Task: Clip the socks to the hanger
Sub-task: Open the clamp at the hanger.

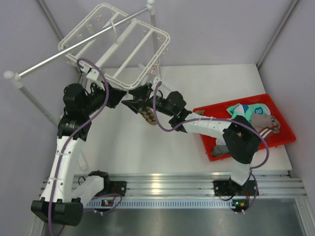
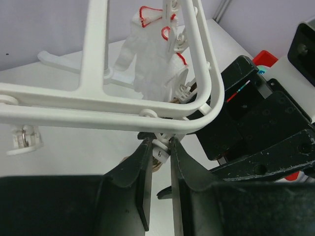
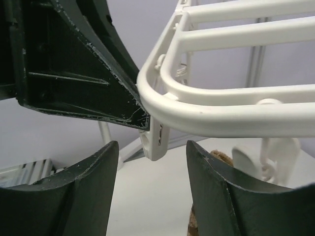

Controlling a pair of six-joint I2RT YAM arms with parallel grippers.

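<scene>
The white hanger (image 1: 118, 44) hangs from the rail at the back left, and its near corner shows in the left wrist view (image 2: 98, 118) and the right wrist view (image 3: 236, 118). My left gripper (image 1: 126, 97) is shut on a small white clip (image 2: 162, 151) under that corner. My right gripper (image 1: 134, 103) is open just below the same corner, and a dangling clip (image 3: 155, 140) hangs above the gap between its fingers. A brown checkered sock (image 1: 148, 116) lies under the right gripper and partly shows behind its right finger (image 3: 220, 158). I cannot tell whether a clip holds it.
A red tray (image 1: 288, 129) at the right holds a teal-and-white sock (image 1: 252, 111) and a grey sock (image 1: 269, 123). A long grey rail (image 1: 74, 47) on white posts carries the hanger. White socks with red edging (image 2: 167, 34) hang from clips on the frame.
</scene>
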